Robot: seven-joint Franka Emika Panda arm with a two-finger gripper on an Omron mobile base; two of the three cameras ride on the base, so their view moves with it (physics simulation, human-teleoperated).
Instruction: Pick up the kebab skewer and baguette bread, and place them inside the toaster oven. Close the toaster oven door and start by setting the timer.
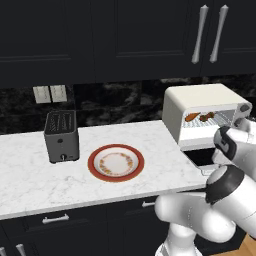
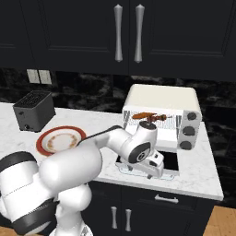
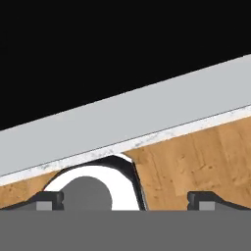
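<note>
The cream-white toaster oven (image 1: pixel 200 102) (image 2: pixel 161 99) stands at the right of the counter. Its door (image 1: pixel 199 159) (image 2: pixel 171 160) is folded down flat. On the wire rack inside lie the orange-brown baguette bread (image 1: pixel 191 117) (image 2: pixel 142 115) and, to its right, the darker kebab skewer (image 1: pixel 206 118) (image 2: pixel 161 117). My gripper (image 2: pixel 155 169) (image 3: pixel 126 201) hangs at the door's front edge, low over the counter lip. It is open and holds nothing. Its fingertips (image 3: pixel 49 200) stand wide apart. Past them I see the marbled counter edge (image 3: pixel 147 139) and wood floor.
A red-rimmed plate (image 1: pixel 116 163) (image 2: pixel 60 139) sits bare at mid-counter. A dark grey slot toaster (image 1: pixel 61 136) (image 2: pixel 32 110) stands to its left. The oven's knobs (image 2: pixel 188 131) line its right face. Dark cabinets with bar handles (image 2: pixel 128 33) hang overhead.
</note>
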